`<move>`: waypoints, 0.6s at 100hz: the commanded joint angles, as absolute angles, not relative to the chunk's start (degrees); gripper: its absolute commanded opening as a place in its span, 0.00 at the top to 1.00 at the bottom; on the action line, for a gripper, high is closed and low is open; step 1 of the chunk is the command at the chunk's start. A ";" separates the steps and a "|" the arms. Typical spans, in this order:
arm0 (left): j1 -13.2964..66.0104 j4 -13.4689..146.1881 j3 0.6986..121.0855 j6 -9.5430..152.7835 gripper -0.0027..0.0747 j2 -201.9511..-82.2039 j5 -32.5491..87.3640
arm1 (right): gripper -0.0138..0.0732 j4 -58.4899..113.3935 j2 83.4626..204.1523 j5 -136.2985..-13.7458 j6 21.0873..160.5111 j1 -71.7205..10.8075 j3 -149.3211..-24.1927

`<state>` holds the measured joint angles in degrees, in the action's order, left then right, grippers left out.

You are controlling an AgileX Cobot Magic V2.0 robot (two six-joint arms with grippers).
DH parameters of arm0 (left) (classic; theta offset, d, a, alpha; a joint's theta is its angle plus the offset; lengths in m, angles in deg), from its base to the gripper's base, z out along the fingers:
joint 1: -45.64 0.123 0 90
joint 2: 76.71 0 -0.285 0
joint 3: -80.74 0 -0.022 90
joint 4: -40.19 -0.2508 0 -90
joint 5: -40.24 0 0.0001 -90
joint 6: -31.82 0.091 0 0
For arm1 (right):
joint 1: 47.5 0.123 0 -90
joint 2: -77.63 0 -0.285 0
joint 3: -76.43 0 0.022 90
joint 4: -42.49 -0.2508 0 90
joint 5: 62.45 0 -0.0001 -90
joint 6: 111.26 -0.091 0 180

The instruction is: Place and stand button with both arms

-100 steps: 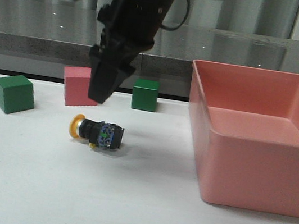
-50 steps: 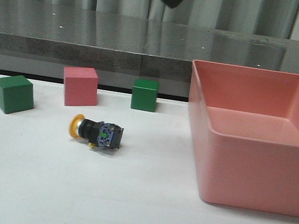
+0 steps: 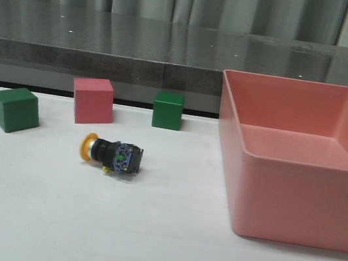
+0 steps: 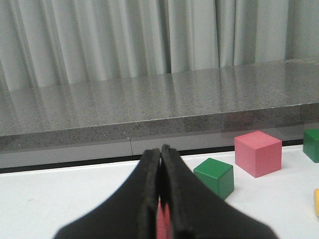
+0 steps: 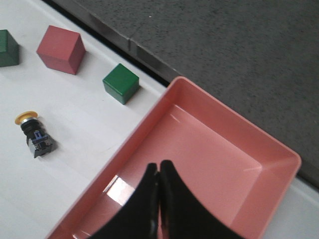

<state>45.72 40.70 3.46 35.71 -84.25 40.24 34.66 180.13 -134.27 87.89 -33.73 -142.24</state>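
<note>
The button lies on its side on the white table, yellow cap pointing left and bluish base right. It also shows in the right wrist view, and a sliver of its yellow cap shows at the edge of the left wrist view. Neither arm shows in the front view. My left gripper is shut and empty, held above the table and well away from the button. My right gripper is shut and empty, high above the pink bin.
The pink bin fills the table's right side. A green cube, a pink cube and a second green cube stand behind the button. A dark counter runs along the back.
The arm that hung over the button a second ago has risen out of the front view. The button has not moved.
</note>
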 commanded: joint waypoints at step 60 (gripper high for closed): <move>45.77 40.69 1.81 35.03 0.99 -82.44 44.58 | 0.91 34.11 132.71 -88.72 85.12 -44.87 -75.66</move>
